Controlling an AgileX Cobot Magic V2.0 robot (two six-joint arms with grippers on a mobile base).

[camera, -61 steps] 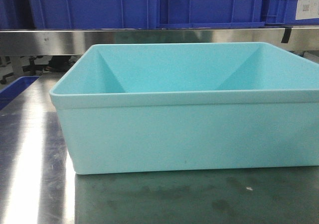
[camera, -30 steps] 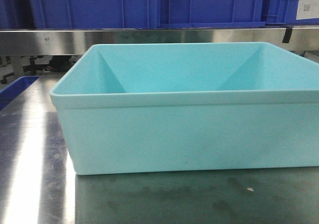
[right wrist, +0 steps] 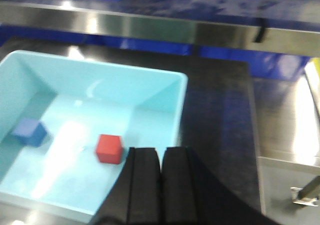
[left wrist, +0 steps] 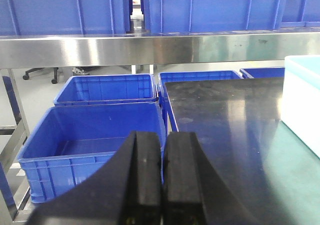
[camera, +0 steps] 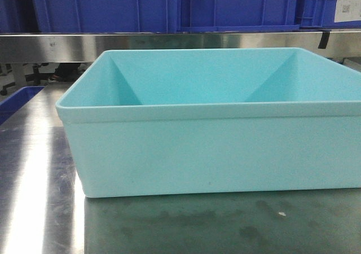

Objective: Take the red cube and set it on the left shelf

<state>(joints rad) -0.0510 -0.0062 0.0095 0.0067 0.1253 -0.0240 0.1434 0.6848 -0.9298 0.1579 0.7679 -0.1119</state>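
You are lining up the pick; right gripper [right wrist: 161, 157], jaws together, is hovering near the red cube [right wrist: 109, 149]; opening, then lowering, is likely coming next.

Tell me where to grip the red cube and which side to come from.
Best come from above: the red cube sits flat inside the teal bin, whose walls block sideways reach. Pinch two opposite side faces; the blue cube stands clear.
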